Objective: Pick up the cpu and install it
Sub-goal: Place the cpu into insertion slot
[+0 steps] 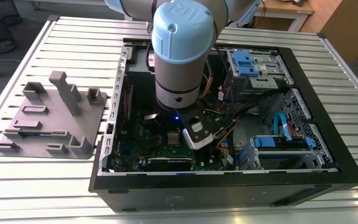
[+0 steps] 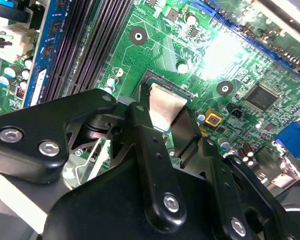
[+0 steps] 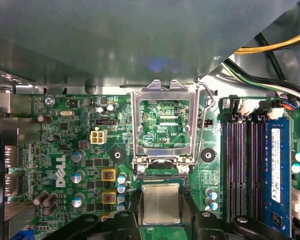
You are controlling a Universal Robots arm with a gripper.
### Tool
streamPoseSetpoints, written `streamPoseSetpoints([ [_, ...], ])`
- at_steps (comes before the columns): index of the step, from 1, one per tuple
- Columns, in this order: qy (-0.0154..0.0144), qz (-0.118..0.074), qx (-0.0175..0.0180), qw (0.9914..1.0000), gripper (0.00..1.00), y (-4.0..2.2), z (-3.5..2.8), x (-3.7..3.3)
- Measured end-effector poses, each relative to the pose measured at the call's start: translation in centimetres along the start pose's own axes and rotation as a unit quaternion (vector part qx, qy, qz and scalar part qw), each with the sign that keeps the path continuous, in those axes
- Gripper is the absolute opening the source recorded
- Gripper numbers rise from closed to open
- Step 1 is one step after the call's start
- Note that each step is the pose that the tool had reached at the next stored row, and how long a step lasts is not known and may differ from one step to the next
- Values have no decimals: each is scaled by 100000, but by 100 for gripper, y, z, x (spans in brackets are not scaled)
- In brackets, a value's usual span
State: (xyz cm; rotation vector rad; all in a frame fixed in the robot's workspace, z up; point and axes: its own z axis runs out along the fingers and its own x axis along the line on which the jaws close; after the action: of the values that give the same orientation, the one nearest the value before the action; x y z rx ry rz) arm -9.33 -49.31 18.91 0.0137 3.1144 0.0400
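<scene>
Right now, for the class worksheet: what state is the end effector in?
End effector: closed, holding the cpu between its fingers.

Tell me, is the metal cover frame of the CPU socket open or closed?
Open. In the first wrist view the metal cover frame is swung back, and the cpu shows uncovered beside it.
</scene>
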Motion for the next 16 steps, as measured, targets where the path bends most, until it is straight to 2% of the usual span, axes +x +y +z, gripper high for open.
streamPoseSetpoints([
  [3,-16,6,5,100000,40,0,0,0],
  [7,-29,-4,-8,100000,40,1,-3,-1],
  [10,-84,-4,-116,100000,40,4,-30,-3],
  [13,-37,-5,-30,100000,40,3,-77,-3],
  [16,-30,-5,-18,100000,40,3,-81,-4],
])
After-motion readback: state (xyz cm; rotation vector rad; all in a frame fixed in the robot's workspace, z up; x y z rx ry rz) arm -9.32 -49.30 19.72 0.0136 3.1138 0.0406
